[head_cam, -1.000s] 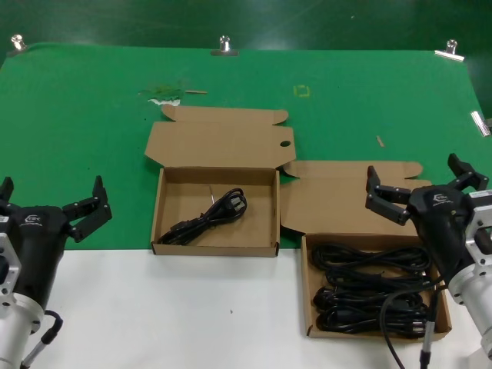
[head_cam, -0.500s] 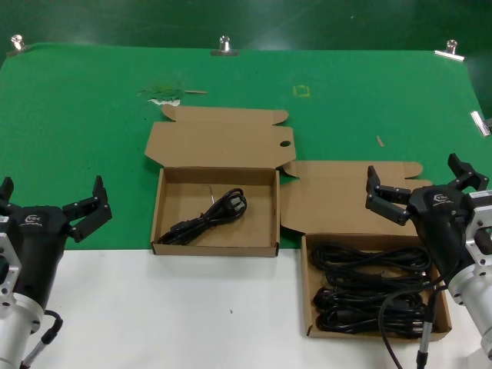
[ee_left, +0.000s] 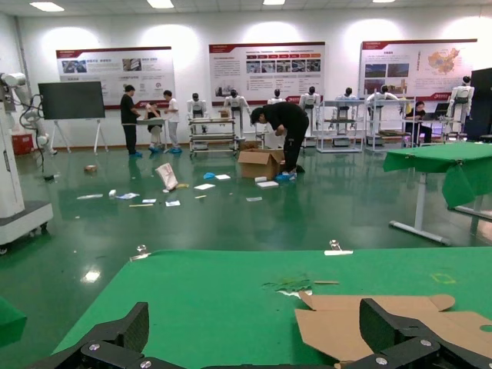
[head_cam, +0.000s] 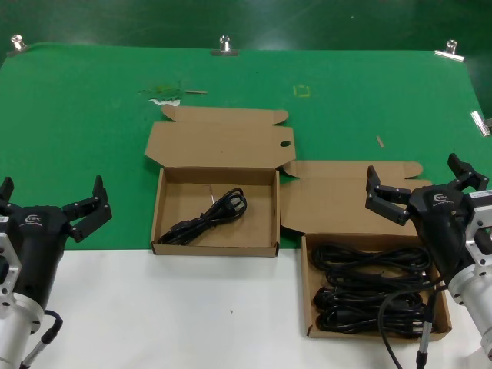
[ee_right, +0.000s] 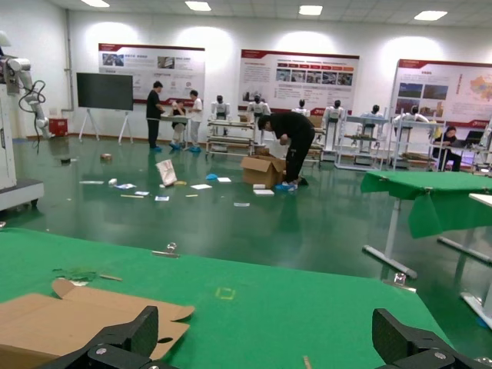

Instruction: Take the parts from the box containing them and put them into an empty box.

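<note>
Left pincer (head_cam: 50, 201): released, fingers spread, low at the counter's left edge, well apart from both cartons; one finger is cut off by the frame edge.
Right pincer (head_cam: 425, 182): released too — hovering over the far end of the full carton, its arm hiding that carton's right wall.
Box containing them (head_cam: 309, 296): on the right, lid flap laid back; parts (head_cam: 369, 288) fill it in a black tangle, single bundles hard to tell apart.
Empty box (head_cam: 217, 247): left of it, just beside — one cable (head_cam: 204, 221) lies slantwise on its floor.
Counter (head_cam: 154, 307): white near, green cloth (head_cam: 92, 123) beyond.
</note>
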Motion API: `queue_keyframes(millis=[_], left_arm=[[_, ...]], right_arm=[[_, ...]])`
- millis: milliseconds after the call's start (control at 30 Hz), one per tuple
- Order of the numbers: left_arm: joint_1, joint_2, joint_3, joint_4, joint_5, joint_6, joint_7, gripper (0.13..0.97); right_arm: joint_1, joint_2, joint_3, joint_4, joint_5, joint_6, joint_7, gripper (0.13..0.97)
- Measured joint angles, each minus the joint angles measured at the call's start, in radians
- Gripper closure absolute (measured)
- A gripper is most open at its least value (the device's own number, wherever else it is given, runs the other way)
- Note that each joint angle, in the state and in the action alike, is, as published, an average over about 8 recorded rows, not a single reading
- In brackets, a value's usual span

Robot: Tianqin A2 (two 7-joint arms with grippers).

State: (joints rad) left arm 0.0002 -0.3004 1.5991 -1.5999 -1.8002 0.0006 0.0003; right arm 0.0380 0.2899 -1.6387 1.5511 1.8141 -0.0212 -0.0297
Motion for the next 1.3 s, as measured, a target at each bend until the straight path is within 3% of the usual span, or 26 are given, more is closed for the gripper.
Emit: queue_keyframes(millis=[1300], left_arm=[[0.0, 0.0, 0.0, 0.0, 0.0, 0.0, 0.0, 0.132]], right_arm=[[0.0, 0.0, 0.0, 0.0, 0.0, 0.0, 0.0, 0.129]])
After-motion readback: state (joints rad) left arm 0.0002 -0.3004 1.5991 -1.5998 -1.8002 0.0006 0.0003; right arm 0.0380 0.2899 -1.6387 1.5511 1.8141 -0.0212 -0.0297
